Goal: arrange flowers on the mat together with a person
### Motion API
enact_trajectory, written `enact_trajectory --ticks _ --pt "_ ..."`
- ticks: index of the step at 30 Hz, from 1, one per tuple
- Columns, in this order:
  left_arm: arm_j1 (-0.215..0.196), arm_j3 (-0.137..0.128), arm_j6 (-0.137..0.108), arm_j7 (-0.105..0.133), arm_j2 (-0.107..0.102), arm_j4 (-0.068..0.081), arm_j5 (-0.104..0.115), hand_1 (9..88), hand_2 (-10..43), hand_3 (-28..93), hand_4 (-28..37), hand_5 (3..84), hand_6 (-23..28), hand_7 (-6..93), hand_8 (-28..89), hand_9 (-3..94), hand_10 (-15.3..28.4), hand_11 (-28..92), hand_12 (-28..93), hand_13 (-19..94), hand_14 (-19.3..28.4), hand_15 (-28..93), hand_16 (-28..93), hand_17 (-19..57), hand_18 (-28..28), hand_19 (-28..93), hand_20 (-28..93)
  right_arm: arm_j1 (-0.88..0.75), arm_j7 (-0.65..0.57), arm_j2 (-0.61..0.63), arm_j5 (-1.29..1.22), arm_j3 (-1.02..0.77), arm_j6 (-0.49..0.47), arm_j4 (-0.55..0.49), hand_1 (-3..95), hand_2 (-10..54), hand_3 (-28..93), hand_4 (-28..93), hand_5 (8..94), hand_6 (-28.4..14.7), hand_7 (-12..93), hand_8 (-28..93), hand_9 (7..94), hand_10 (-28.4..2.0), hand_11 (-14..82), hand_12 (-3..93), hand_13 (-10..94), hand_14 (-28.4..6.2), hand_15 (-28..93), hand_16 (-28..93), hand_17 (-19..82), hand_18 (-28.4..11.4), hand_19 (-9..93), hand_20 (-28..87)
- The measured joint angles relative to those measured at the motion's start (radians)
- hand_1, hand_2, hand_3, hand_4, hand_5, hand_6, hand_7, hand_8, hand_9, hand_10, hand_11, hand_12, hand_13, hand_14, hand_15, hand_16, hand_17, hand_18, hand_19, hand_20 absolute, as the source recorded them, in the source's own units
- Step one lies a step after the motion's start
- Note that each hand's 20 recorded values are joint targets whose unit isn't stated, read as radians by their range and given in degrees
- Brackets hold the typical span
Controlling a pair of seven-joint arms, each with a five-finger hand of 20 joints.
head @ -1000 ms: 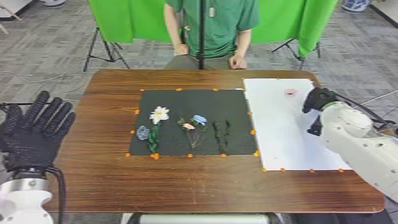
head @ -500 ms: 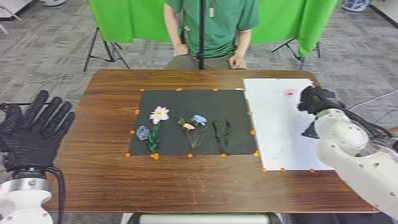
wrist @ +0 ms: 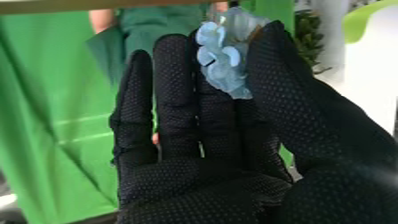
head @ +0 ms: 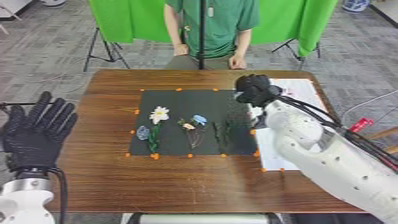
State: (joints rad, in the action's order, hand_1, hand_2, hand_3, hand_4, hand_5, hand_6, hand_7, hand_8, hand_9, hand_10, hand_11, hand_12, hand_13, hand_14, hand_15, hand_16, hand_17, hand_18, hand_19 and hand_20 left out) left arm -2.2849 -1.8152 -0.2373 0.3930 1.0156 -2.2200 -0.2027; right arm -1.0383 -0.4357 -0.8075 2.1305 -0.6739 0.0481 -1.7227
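The left hand (head: 35,135) is spreading its fingers wide at left. A white flower (head: 159,115) is lying on the dark mat (head: 182,99); over its far right corner the right hand (head: 255,90) is pinching a pale blue flower (wrist: 224,62) (almost glassy, those petals).

Right hand (head: 255,90) — blue flower (wrist: 227,62) pinched

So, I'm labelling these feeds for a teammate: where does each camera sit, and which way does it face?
Head view: on the robot's head, facing forward and down at the table; shows both robot arms, left hand, right hand, and the person's green shirt.
Right wrist view: on the right arm's wrist, looking along the gloved palm and fingers, past a pale blue flower, toward the person.
Shared: right hand, green cloth, green shirt.
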Motion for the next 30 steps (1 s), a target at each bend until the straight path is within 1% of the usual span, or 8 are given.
enact_trajectory --ticks 7,16,20,22,25,28,30 --pt "0.000 -0.001 -0.001 -0.007 -0.003 0.003 0.002 21.4 16.4 71 -28.3 42.0 7.5 10.5 -9 35.8 14.0 17 9 25 14.7 27 -5 -5.8 13.8 30 12 -0.014 -0.017 -0.024 0.014 0.055 -0.016 -0.013 53.2 -5.9 69 -28 52.5 0.7 48 -6 62.5 -8.0 24.4 47.0 48 -9.0 56 38 20 -18.1 68 31" --pt "0.000 0.000 -0.001 -0.010 -0.006 0.007 0.007 21.6 16.5 71 -28.3 42.1 7.4 10.5 -9 35.9 14.0 17 9 25 14.8 27 -5 -5.9 14.0 31 12 -0.027 -0.043 -0.025 0.012 0.103 -0.006 0.002 52.2 -6.5 69 -28 51.4 0.3 44 -6 61.8 -8.4 24.2 46.1 47 -9.7 57 35 20 -18.3 69 31" --pt "0.003 0.004 -0.001 -0.013 -0.008 0.011 0.008 21.3 16.4 71 -28.3 42.1 7.3 10.7 -9 35.9 13.9 17 9 25 14.8 28 -5 -5.9 14.0 31 12 -0.028 -0.051 -0.032 0.013 0.110 0.010 0.009 50.9 -6.9 71 -28 51.2 0.4 40 -6 59.7 -8.7 26.5 40.7 46 -10.2 58 33 19 -18.4 68 30" --pt "0.005 0.004 -0.001 -0.012 -0.009 0.014 0.012 21.4 16.4 71 -28.3 42.1 7.3 10.8 -9 36.1 14.0 18 9 25 14.7 28 -5 -5.9 14.0 31 12 -0.029 -0.053 -0.035 0.014 0.112 0.014 0.010 49.9 -7.3 72 -28 51.6 0.4 37 -8 58.4 -9.4 28.7 36.5 46 -10.5 58 30 19 -18.5 67 28" --pt "0.006 0.005 -0.001 -0.005 -0.009 0.015 0.027 21.4 16.4 71 -28.3 42.2 7.3 10.9 -9 36.1 14.0 18 9 26 14.7 28 -5 -5.8 14.0 31 12 -0.030 -0.054 -0.038 0.014 0.114 0.015 0.010 48.7 -7.8 75 -28 52.1 0.4 32 -16 57.2 -10.2 29.9 31.1 45 -10.9 58 27 18 -18.5 67 26" --pt "0.006 0.004 -0.001 -0.002 -0.009 0.015 0.037 21.4 16.2 71 -28.3 42.2 7.3 10.8 -9 36.1 14.0 18 9 26 14.7 28 -5 -5.8 14.0 31 12 -0.032 -0.053 -0.039 0.016 0.115 0.012 0.010 47.5 -8.2 77 -28 51.4 0.0 29 -17 56.1 -10.8 31.2 24.9 45 -10.9 58 25 18 -18.5 66 24" --pt "0.005 0.003 -0.001 0.001 -0.009 0.016 0.042 21.5 16.0 72 -28.3 42.2 7.3 10.8 -9 36.1 14.0 18 9 26 14.7 28 -5 -5.8 14.0 31 12 -0.036 -0.052 -0.039 0.016 0.113 0.007 0.008 46.8 -8.6 78 -28 50.5 -0.2 27 -16 55.4 -11.2 30.1 22.9 44 -10.9 58 25 17 -18.5 66 24"
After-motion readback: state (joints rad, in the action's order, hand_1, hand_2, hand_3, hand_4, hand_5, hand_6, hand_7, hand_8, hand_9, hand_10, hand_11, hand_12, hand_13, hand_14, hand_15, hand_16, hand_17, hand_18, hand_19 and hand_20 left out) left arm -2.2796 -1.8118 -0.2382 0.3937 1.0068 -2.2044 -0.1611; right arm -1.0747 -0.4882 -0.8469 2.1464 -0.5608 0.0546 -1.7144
